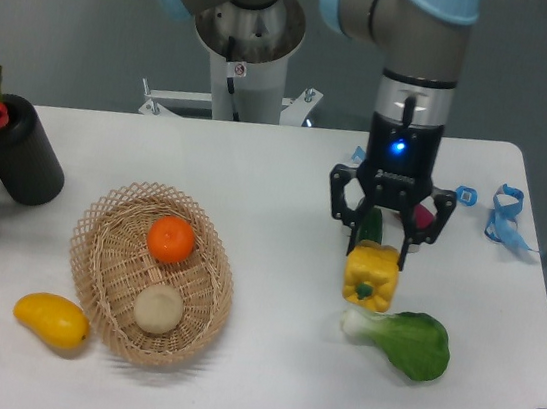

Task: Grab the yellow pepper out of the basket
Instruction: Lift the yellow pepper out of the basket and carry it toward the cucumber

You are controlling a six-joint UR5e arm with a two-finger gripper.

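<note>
The yellow pepper (370, 275) hangs right of centre, over the table near the bok choy, with its green stem facing the camera. My gripper (378, 251) comes down onto it at a tilt and is shut on its top, one finger on each side. The wicker basket (90, 233) stands far to the left, well apart from the gripper. An orange (170, 238) and a pale round vegetable (159, 308) lie in it.
A cucumber (370, 224) and a purple vegetable (420, 215) lie partly hidden behind the gripper. The bok choy (404, 344) lies just below the pepper. A yellow mango (51, 322) rests left of the basket. A black vase (20, 153) with tulips stands far left, and blue scraps (505, 216) lie far right.
</note>
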